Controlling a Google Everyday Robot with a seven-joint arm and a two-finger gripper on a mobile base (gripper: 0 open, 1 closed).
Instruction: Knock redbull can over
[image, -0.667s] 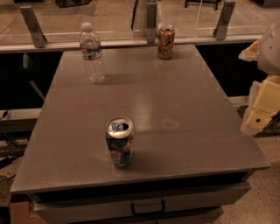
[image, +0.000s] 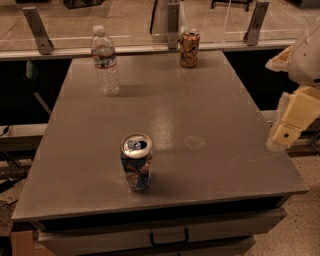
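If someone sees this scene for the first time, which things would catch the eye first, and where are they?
The dented redbull can stands upright, alone near the front edge of the grey table. At the far edge stand a clear water bottle on the left and an orange-brown can near the middle. The cream gripper hangs at the table's right edge, apart from all three.

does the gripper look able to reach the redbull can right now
Probably yes: the gripper hangs right of the table, and nothing stands between it and the upright redbull can near the front.
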